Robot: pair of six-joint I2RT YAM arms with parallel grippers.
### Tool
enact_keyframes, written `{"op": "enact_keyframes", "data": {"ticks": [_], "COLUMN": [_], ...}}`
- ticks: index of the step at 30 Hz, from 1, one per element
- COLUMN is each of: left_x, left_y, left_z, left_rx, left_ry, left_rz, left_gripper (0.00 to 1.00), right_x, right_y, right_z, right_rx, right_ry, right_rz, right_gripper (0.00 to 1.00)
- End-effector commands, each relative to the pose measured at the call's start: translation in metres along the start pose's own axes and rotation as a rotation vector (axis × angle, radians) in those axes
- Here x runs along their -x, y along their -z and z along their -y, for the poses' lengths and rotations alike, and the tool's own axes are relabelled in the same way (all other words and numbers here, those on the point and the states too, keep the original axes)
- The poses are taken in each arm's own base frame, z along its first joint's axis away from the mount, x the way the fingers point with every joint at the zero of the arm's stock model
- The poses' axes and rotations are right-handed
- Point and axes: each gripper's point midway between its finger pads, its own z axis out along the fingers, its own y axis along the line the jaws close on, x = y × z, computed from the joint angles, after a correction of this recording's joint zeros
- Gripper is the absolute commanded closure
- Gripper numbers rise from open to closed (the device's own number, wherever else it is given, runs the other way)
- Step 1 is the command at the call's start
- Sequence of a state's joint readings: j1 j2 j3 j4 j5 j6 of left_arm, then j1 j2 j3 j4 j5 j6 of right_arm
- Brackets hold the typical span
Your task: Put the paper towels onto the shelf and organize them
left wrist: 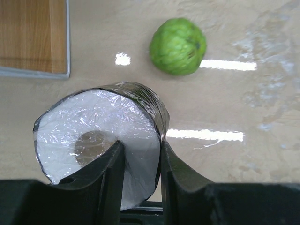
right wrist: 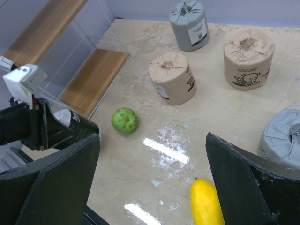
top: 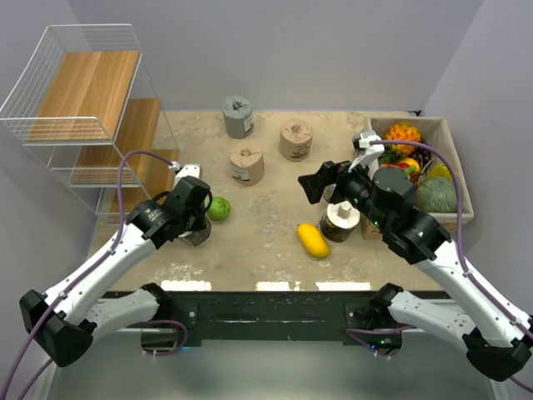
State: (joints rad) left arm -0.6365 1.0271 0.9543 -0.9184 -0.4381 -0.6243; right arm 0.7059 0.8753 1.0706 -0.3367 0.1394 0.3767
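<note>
Black-wrapped roll [left wrist: 93, 136], pinched by one wall between my left fingers [left wrist: 110, 178], sits near the shelf [left wrist: 28, 37]. Grip's off-centre on slick film, so I reckon it could twist or slip when lifted. My right fingers [right wrist: 61, 183] are spread wide, empty.

- You have plain, pale grey-lilac walls [top: 291, 50] closing in behind and on both sides.
- Your table [top: 266, 250] has a beige, mottled, stone-look top.
- Bright streaks of light [right wrist: 165, 150] glint off its surface.
</note>
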Motion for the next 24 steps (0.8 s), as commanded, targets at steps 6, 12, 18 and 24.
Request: {"op": "enact_keyframes", "data": {"ticks": [6,12,18,24], "left_x": [0.098,0.178,0.252,0.309], "left_y": [0.054,0.093,0.13,0.169], "left_z": [0.042,0.048,0.051,0.029], "left_rx": [-0.202,-0.162,-0.091,0.072], "left_ry": [-0.134,-0.206,-0.268,-0.267], "left_rz": [0.225,0.395,0.537,0.688], "left_gripper": [1.0,1.0,1.0,1.0], "right_x": [0.026,0.034,0.038,0.041], "right_y": [0.007,0.011,0.015,0.023], "right_z": [-0.006,-0.012,-0.016,-0.016], "right_rx": [0.008,0.032,0.041,0.042], "right_ry": [-0.012,-0.015,-0.015,-0.026], "right_rz": [0.067,0.074,0.063,0.073], "right_gripper": [0.01,0.01,0.01,0.01]}}
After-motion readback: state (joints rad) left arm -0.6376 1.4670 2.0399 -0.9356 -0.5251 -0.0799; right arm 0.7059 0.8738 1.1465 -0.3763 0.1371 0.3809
